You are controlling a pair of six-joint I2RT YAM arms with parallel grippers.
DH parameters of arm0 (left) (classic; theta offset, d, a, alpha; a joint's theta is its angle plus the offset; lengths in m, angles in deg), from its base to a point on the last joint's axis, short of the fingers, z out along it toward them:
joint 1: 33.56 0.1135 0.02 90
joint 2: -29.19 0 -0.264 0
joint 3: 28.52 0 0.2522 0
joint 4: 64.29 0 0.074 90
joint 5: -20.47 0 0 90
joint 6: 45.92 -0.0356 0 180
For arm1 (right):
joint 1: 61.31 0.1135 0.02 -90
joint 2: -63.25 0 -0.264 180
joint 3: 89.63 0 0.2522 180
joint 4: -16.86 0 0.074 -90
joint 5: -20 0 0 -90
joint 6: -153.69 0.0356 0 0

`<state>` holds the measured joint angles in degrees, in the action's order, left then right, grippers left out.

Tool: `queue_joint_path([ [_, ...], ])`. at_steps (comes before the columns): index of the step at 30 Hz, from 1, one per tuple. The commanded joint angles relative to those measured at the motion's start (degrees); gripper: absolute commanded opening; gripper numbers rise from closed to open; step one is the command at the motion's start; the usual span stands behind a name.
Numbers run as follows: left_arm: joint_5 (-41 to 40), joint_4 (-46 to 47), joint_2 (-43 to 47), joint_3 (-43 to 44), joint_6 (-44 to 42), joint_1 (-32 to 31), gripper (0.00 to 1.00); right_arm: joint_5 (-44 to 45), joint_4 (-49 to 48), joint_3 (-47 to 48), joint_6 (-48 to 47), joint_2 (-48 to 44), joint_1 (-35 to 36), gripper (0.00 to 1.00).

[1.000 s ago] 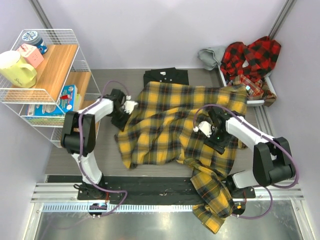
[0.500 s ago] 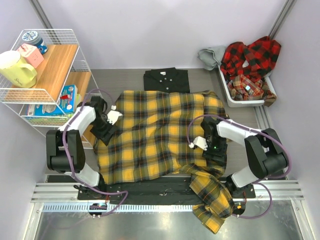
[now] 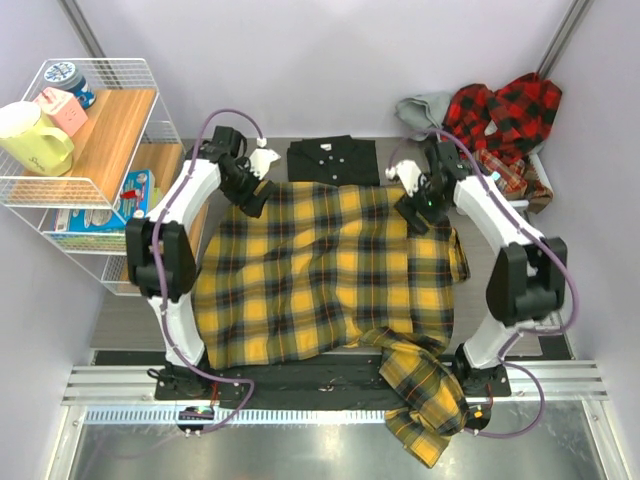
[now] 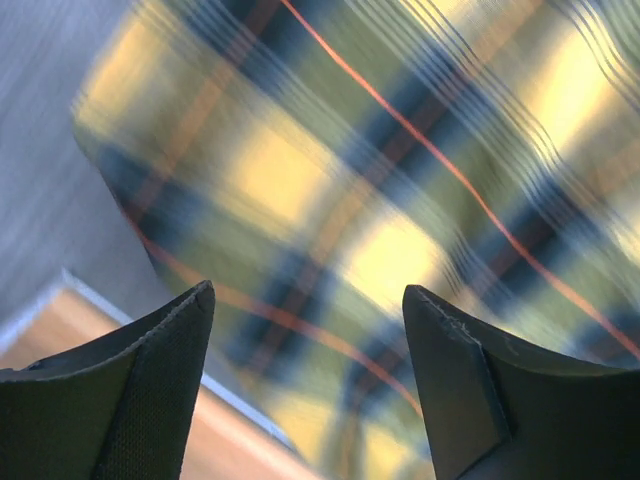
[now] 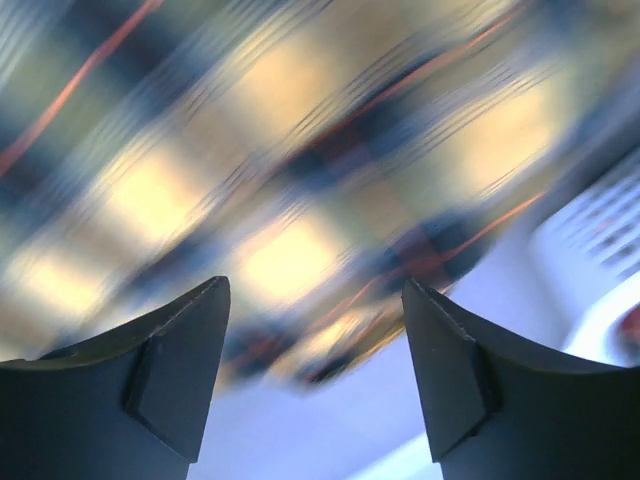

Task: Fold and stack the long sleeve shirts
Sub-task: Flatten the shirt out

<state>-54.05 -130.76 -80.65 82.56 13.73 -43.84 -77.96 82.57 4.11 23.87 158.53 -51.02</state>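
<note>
A yellow-and-black plaid long sleeve shirt (image 3: 330, 275) lies spread over the table, and one sleeve (image 3: 425, 410) hangs over the front edge. At the back lies a folded black shirt (image 3: 333, 158). Red-and-black plaid shirts (image 3: 500, 115) are heaped in a white bin (image 3: 478, 205) at the back right. My left gripper (image 3: 250, 197) hovers over the plaid shirt's far left corner; in the left wrist view it (image 4: 308, 290) is open and empty above blurred plaid (image 4: 400, 180). Over the far right corner my right gripper (image 3: 415, 213) is likewise open (image 5: 315, 285), holding nothing.
A wire shelf (image 3: 100, 150) at the left holds a yellow mug (image 3: 32, 135), a pink box and packets. A grey cloth (image 3: 422, 110) lies beside the bin. A metal rail (image 3: 300, 385) runs along the table's front edge.
Both arms have swung from the shirt's sides to its far corners. The left gripper has let go of the cloth and opened. The shirt now lies wider and flatter.
</note>
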Motion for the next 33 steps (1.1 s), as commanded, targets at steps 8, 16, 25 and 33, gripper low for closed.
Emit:
queue_joint_path([
  [8, 5.26, 2.95, -5.39, 7.11, 3.98, 0.61, 0.96, -4.51, -13.8, 23.87, 5.63, 22.56, -1.32, 0.94],
  [16, 4.03, 5.25, 1.03, -0.19, 3.19, 0.79, 0.98, -13.55, -1.33, 32.42, -1.14, 30.93, -1.23, 0.33],
  [25, 5.43, 5.77, 6.83, -3.53, 5.82, 0.97, 0.98, -10.15, -3.6, 8.75, 1.13, 8.01, 7.89, 0.01],
  [33, 5.0, 7.62, 14.64, -12.49, 6.35, 0.97, 0.99, 6.83, -13.37, -25.74, 9.66, -14.41, 33.62, 0.03],
])
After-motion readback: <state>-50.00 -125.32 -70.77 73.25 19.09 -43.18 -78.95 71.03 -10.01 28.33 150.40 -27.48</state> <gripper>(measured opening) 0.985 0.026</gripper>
